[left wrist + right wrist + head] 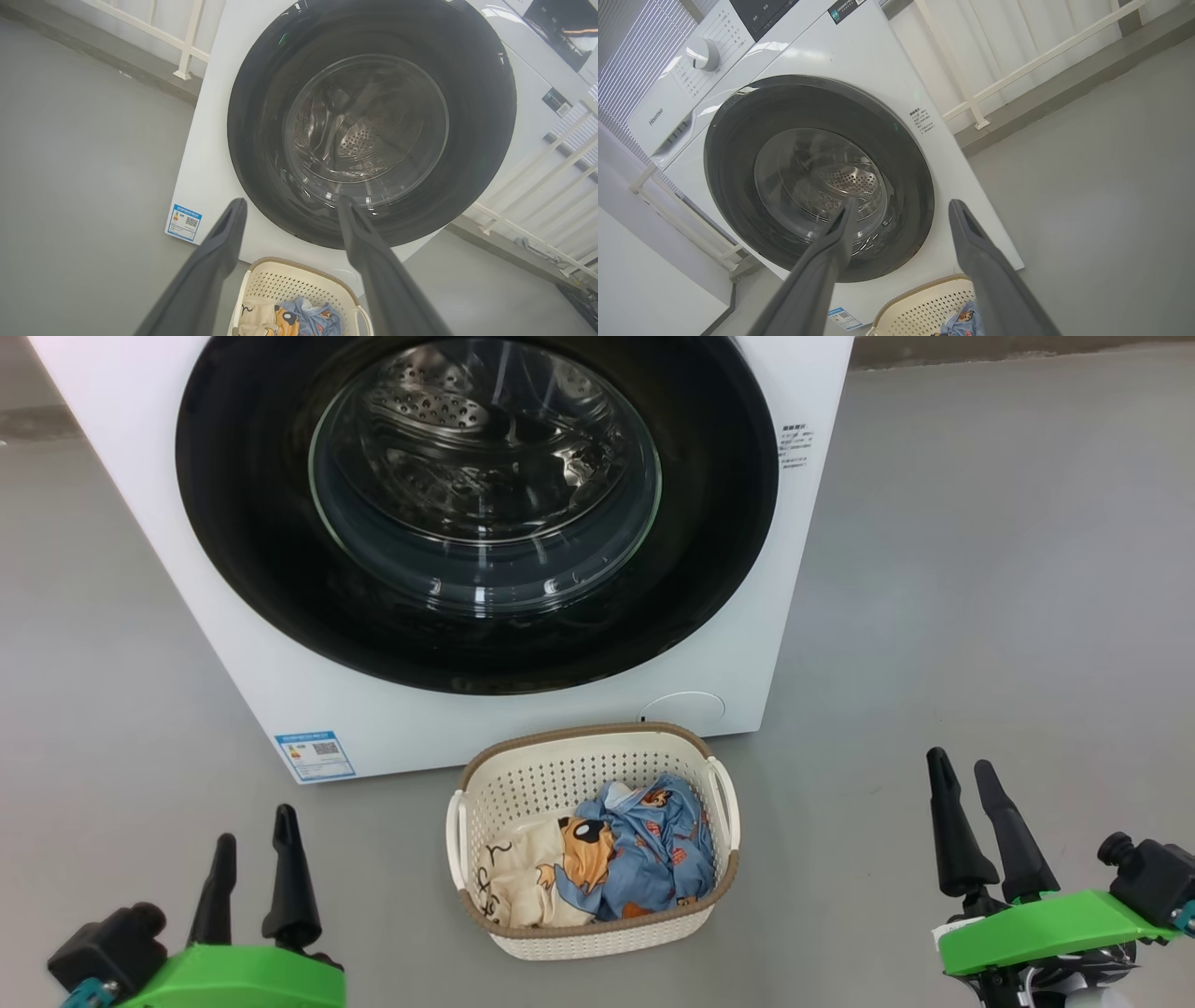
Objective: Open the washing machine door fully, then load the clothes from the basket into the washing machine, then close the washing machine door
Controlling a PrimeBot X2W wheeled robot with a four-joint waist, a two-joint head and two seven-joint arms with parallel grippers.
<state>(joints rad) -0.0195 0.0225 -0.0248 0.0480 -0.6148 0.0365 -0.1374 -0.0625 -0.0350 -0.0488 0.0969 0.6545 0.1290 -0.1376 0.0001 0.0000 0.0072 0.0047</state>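
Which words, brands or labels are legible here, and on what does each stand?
"Hisense": on the top panel of the washing machine.
The blue label sticker, front lower left: too small to read.
The small print right of the washing machine door: too small to read.
Markings around the dial: blurred.

Smooth grey floor (980,569) stretches all around me. Behind it I see a white railing (189,37) standing on a darker grey kerb (1064,88), with pale wall beyond.
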